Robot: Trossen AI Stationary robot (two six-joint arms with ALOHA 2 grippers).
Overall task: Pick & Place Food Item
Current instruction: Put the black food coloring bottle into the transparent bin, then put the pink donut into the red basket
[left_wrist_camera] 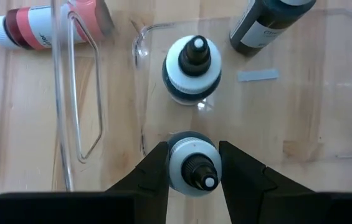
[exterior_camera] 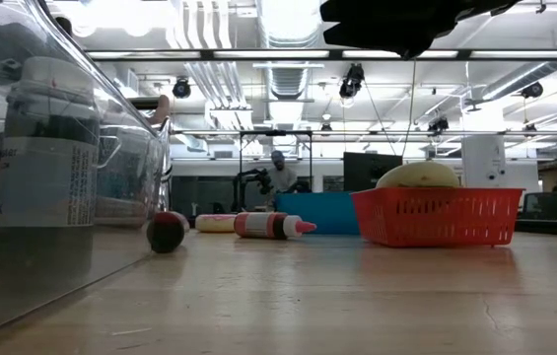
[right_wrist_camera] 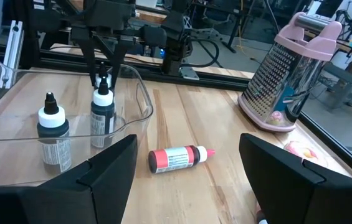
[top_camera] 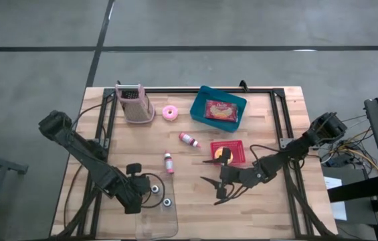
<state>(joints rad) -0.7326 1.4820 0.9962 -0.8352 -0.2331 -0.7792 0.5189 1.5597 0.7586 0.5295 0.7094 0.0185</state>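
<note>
From above, the left end effector [top_camera: 150, 191] sits over a clear tray [top_camera: 156, 224] at the counter's [top_camera: 275, 207] near edge; the right end effector [top_camera: 217, 189] hovers spread nearby, empty.

At counter height, a red basket [exterior_camera: 436, 217] holds something rounded, hard to identify.

The left wrist view shows the fingers pinching a dark bottle [left_wrist_camera: 191, 163] by its white cap, beside a second bottle [left_wrist_camera: 192, 67].

The right wrist view shows a red bottle [right_wrist_camera: 177, 158] lying loose. I judge placing is in hand; next calls for release.
</note>
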